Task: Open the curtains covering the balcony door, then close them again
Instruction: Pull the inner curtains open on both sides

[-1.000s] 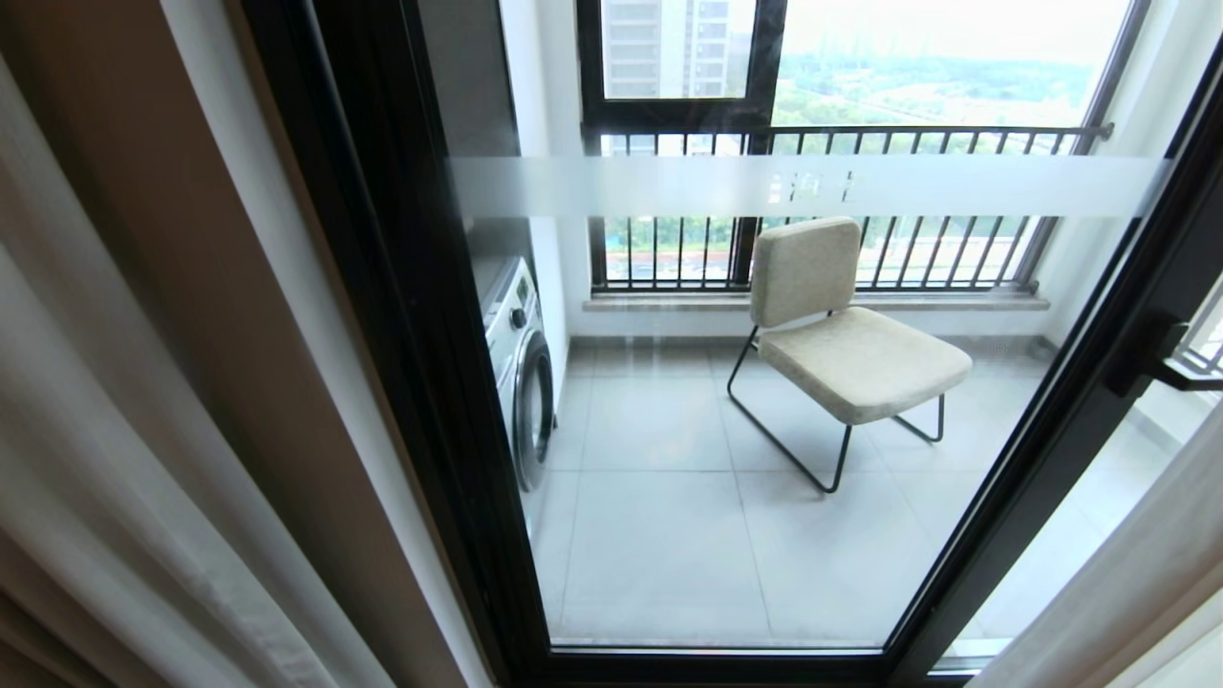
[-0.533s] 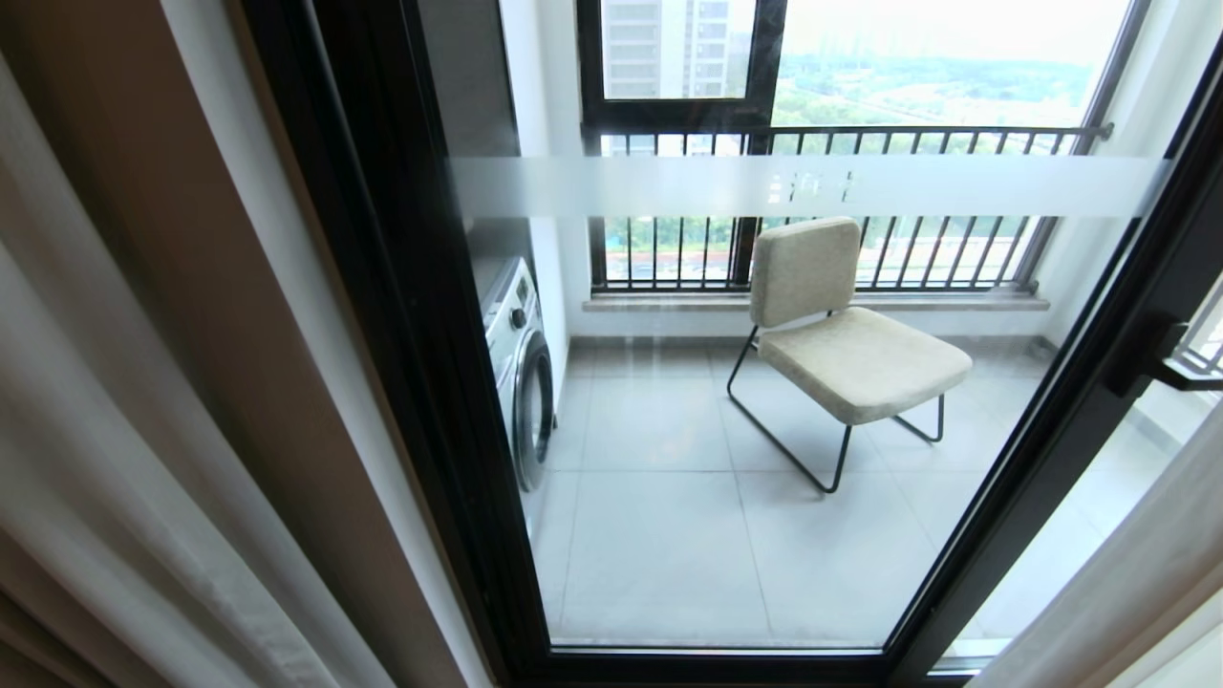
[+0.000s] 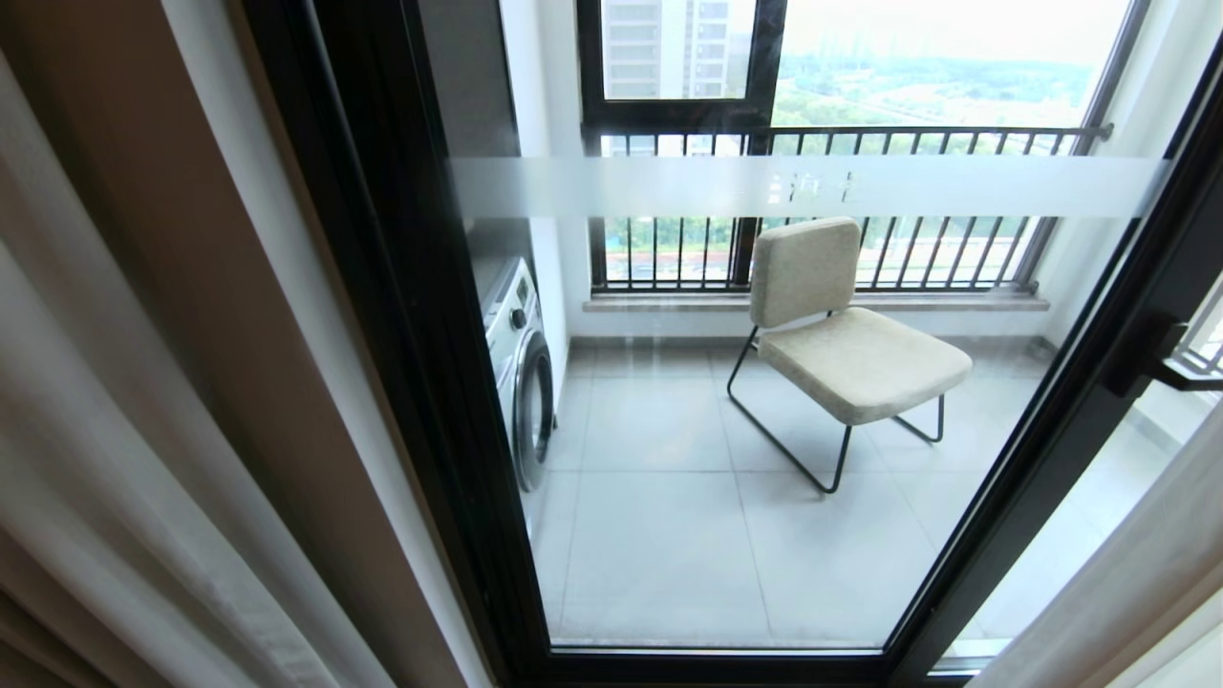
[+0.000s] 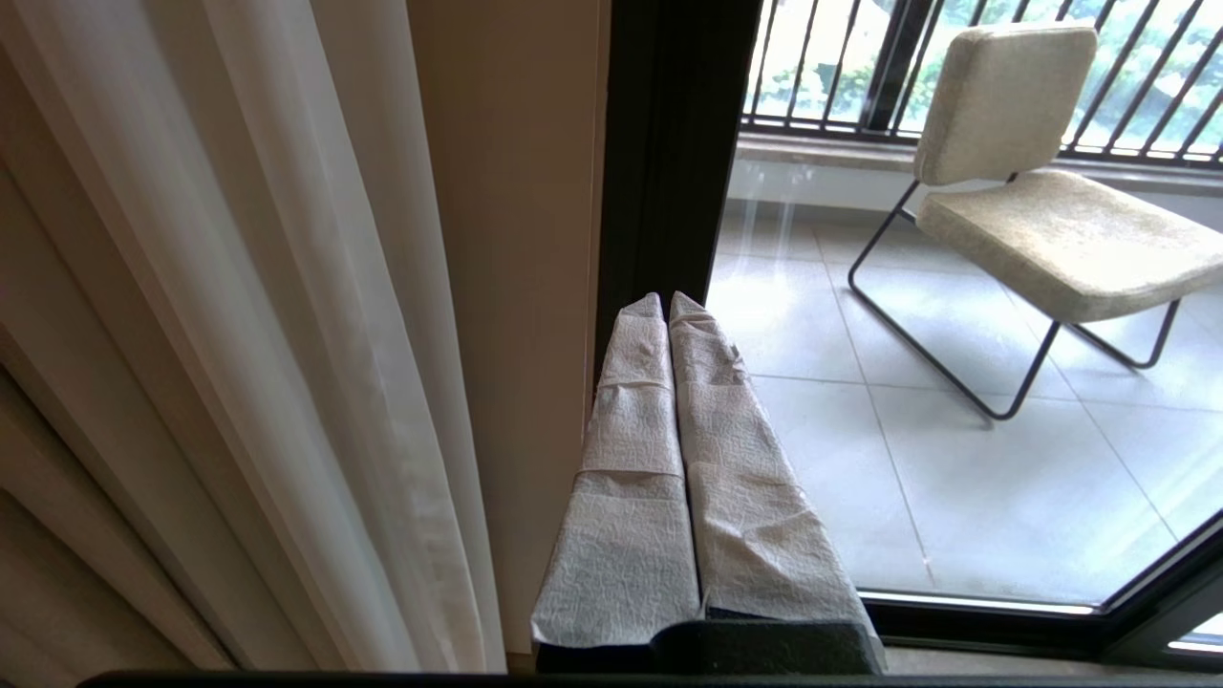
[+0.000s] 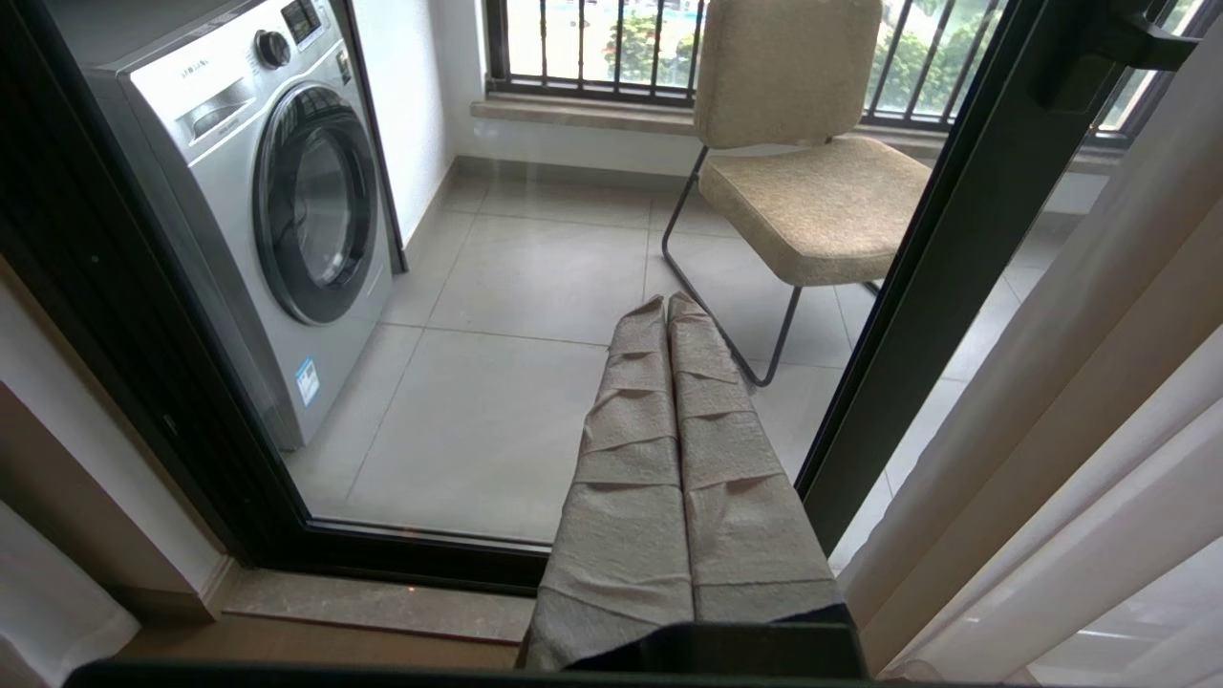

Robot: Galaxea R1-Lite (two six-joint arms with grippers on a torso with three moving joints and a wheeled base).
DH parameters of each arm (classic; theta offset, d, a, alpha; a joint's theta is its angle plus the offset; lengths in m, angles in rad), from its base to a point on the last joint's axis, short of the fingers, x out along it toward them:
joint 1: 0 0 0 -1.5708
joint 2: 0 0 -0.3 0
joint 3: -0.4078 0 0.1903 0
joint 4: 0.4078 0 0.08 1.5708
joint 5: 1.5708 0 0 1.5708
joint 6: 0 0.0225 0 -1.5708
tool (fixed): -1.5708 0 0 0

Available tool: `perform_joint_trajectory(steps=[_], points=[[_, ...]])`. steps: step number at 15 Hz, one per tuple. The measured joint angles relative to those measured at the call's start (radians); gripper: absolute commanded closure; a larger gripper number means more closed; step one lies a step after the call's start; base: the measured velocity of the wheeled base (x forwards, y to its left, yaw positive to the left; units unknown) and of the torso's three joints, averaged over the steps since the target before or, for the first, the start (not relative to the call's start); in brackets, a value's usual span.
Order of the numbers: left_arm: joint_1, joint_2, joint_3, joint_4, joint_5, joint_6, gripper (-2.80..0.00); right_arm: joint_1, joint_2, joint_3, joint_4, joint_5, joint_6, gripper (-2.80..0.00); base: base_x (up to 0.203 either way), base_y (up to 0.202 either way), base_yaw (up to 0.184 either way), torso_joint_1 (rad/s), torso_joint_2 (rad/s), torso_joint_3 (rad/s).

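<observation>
Curtains are drawn apart now: left curtains (image 3: 115,401) bunched at the left edge of the balcony door (image 3: 764,401), right curtains (image 3: 1127,583) gathered at its right edge beyond the black handle (image 3: 1170,358), glass bare between them, so the open half looks done and the close half not yet begun. Neither arm shows in the head view. Left gripper (image 4: 666,304) has its wrapped fingers (image 4: 635,449) pressed flat together, holding nothing, pointing at the door frame just beside the left sheers (image 4: 315,315) but not touching them. Right gripper (image 5: 666,304) likewise has its fingers (image 5: 726,459) closed tight and empty, aimed at the glass near the right frame post, right drapes alongside. Chair (image 3: 841,334) and washing machine (image 3: 521,368) sit on the balcony behind the glass. For closing, likely best to part the fingers first, catch the leading edge of a drape through both layers, thick fabric plus sheer, then pull sideways along the rail line, not downward, steady pace, so pleats slide and nothing snags on the handle.
</observation>
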State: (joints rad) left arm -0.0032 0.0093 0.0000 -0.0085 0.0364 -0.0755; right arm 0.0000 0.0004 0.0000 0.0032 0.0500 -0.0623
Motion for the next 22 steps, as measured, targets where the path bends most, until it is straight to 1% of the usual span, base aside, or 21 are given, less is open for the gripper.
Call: perform_joint_trajectory(steps=[22], points=[[0.000, -0.008, 0.000, -0.002, 0.000, -0.003, 0.00, 0.000, 0.000, 0.000, 0.000, 0.000, 0.000, 0.00, 0.000, 0.000, 0.000, 0.000, 0.00, 0.000]])
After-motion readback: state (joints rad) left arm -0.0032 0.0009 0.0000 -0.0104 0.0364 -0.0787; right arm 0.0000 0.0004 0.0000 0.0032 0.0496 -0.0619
